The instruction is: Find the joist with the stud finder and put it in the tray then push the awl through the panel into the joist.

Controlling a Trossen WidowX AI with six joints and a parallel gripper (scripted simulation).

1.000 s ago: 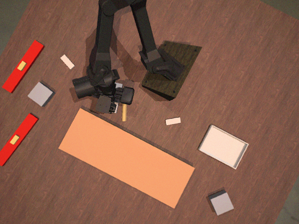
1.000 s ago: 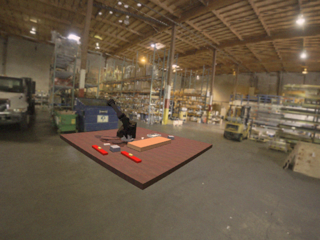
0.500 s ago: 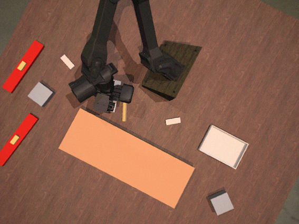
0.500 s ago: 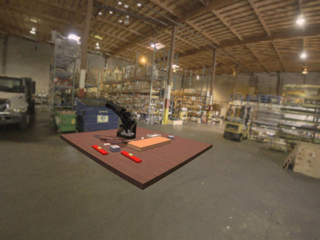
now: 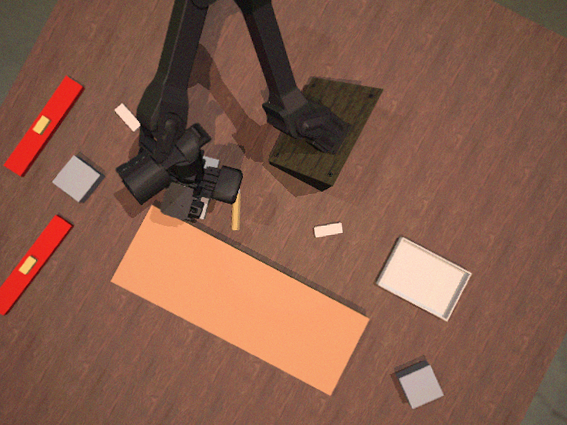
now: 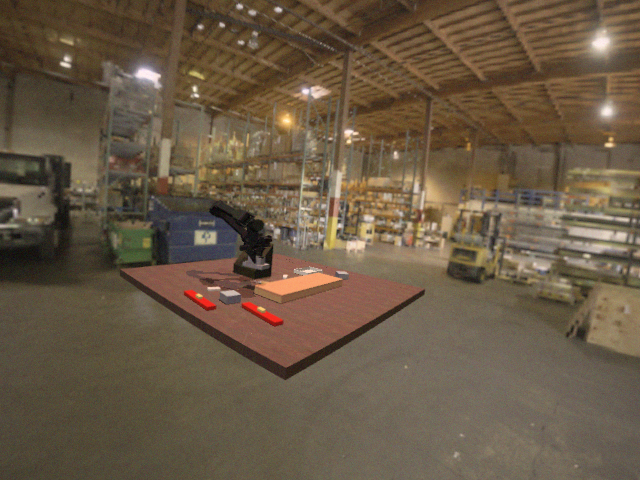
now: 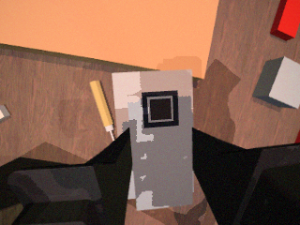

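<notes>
The end effector (image 5: 195,208) (image 7: 156,129) is closed on the stud finder (image 7: 161,159), a flat gray rectangular block (dark square window on its face), at the edge of the orange floor panel (image 5: 240,299) (image 6: 298,287) (image 7: 103,33).

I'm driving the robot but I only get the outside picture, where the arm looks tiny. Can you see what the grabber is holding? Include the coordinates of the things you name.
Observer: Yes, the wrist view shows the gripper (image 7: 156,129) shut on the grey stud finder (image 7: 164,164).
Child: Where's the awl?
Observer: Beside the stud finder; its yellow handle (image 5: 235,212) (image 7: 101,104) lies on the table.
Child: Is anything in the tray?
Observer: No, the top view shows the white tray (image 5: 423,279) (image 6: 308,270) with nothing inside.
</notes>
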